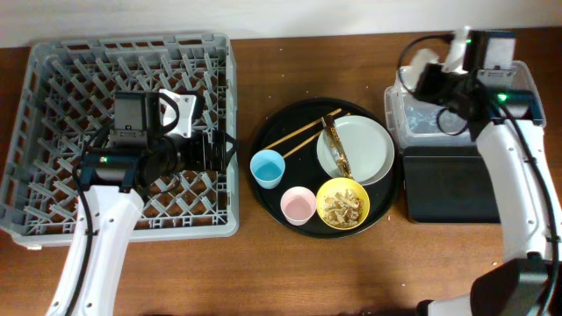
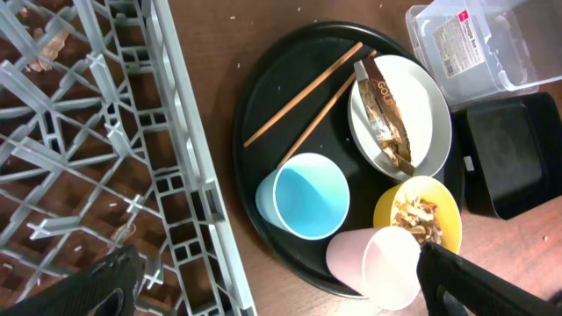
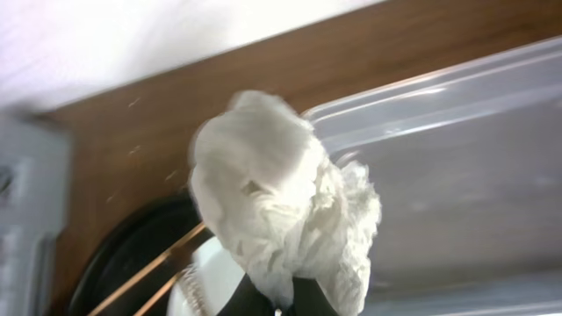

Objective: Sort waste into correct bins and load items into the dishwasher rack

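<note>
The right gripper (image 3: pixel 277 305) is pinching the crumpled white tissue (image 3: pixel 281 197) by its lower end, and the wad bulges out beyond the fingers. Just past it lies the clear tub (image 3: pixel 465 158). From overhead the tissue hangs over the tub's back left corner, so I judge the drop needs only a short carry further in from the rim. Farthest off, the left gripper (image 1: pixel 226 149) is spread and empty at the edge of the dishwasher rack (image 1: pixel 53 70), well apart from the tub.

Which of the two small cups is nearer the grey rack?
The small light-blue cup: it stands at the round black tray's edge facing the grey rack; the small pink cup sits beside the yellow bowl.
</note>
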Tool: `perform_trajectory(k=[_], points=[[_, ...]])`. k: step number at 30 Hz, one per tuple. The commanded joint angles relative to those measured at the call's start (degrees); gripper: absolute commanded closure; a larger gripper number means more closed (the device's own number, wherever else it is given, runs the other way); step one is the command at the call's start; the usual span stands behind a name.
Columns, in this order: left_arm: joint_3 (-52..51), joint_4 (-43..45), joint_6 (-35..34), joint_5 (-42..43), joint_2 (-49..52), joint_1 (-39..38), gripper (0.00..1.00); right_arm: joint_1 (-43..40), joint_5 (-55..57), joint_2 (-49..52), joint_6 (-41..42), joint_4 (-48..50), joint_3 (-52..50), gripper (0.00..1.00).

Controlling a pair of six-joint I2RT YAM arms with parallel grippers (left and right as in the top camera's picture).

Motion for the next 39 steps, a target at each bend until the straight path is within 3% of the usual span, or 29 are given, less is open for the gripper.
perform_trajectory(k=[1, 2, 3, 4, 5, 6, 10, 13, 16, 17, 18, 19, 21, 24, 26, 28, 29, 30, 31, 33, 36, 39], points=[[1.2, 0.1, -0.1, 0.8, 0.3, 0.0, 0.01, -2.8, 11.5, 7.9, 1.9, 0.2, -1.0, 0.94], [1.2, 0.1, -0.1, 0.8, 0.3, 0.0, 0.01, -3.7, 11.3, 10.1, 1.9, 1.7, -1.0, 0.88], [1.2, 0.1, -0.1, 0.8, 0.3, 0.0, 0.01, -4.5, 6.3, 10.2, -3.4, 2.4, -0.4, 0.2], [1.2, 0.1, -0.1, 0.8, 0.3, 0.0, 0.01, -4.3, 1.7, 9.2, -4.9, 0.7, 0.8, 0.19], [1.2, 0.1, -0.1, 0.8, 0.3, 0.0, 0.01, -3.8, -2.4, 8.2, -5.1, -0.9, 1.6, 0.19], [1.2, 0.1, -0.1, 0.8, 0.3, 0.0, 0.01, -1.3, -10.4, 5.9, -6.4, -4.1, 1.9, 0.27], [1.2, 0.1, -0.1, 0.8, 0.3, 0.0, 0.01, 11.7, -7.5, 7.2, -8.0, -11.9, 0.0, 0.31], [1.2, 0.1, -0.1, 0.8, 0.3, 0.0, 0.01, 21.0, 4.2, 12.3, -5.2, -5.8, -5.7, 0.33], [1.2, 0.1, -0.1, 0.8, 0.3, 0.0, 0.01, 22.7, 8.6, 20.6, -1.4, 2.3, -7.6, 0.47], [1.2, 0.1, -0.1, 0.8, 0.3, 0.0, 0.01, 22.2, 9.0, 22.3, -0.9, 3.4, -7.6, 0.73], [1.2, 0.1, -0.1, 0.8, 0.3, 0.0, 0.01, 21.6, 8.6, 22.5, -0.9, 3.3, -7.6, 0.89], [1.2, 0.1, -0.1, 0.8, 0.3, 0.0, 0.01, 20.9, 7.4, 20.4, -0.9, 1.6, -6.7, 0.96], [1.2, 0.1, -0.1, 0.8, 0.3, 0.0, 0.01, 19.4, 7.2, 15.0, -0.9, -0.2, -4.5, 0.96], [1.2, 0.1, -0.1, 0.8, 0.3, 0.0, 0.01, 9.1, 11.1, 4.2, 3.1, 0.7, 0.7, 0.96], [1.2, 0.1, -0.1, 0.8, 0.3, 0.0, 0.01, 2.3, 11.6, 3.9, 4.8, 4.1, 0.8, 0.96], [1.2, 0.1, -0.1, 0.8, 0.3, 0.0, 0.01, -5.6, 11.5, 10.0, 5.4, 10.2, 0.7, 0.93], [1.2, 0.1, -0.1, 0.8, 0.3, 0.0, 0.01, -7.5, 10.9, 13.1, 5.4, 12.8, 0.8, 0.81], [1.2, 0.1, -0.1, 0.8, 0.3, 0.0, 0.01, -8.7, 8.8, 14.9, 4.9, 13.7, 0.8, 0.46], [1.2, 0.1, -0.1, 0.8, 0.3, 0.0, 0.01, -9.2, 6.7, 15.3, 4.9, 13.8, 0.8, 0.27], [1.2, 0.1, -0.1, 0.8, 0.3, 0.0, 0.01, -9.4, -2.3, 11.0, 4.9, 13.6, 1.3, 0.18], [1.2, 0.1, -0.1, 0.8, 0.3, 0.0, 0.01, -8.3, -18.8, -0.1, 4.9, 5.3, 1.3, 0.23], [1.2, 0.1, -0.1, 0.8, 0.3, 0.0, 0.01, -2.3, -18.5, -8.9, 3.3, -16.5, 1.3, 0.4]])
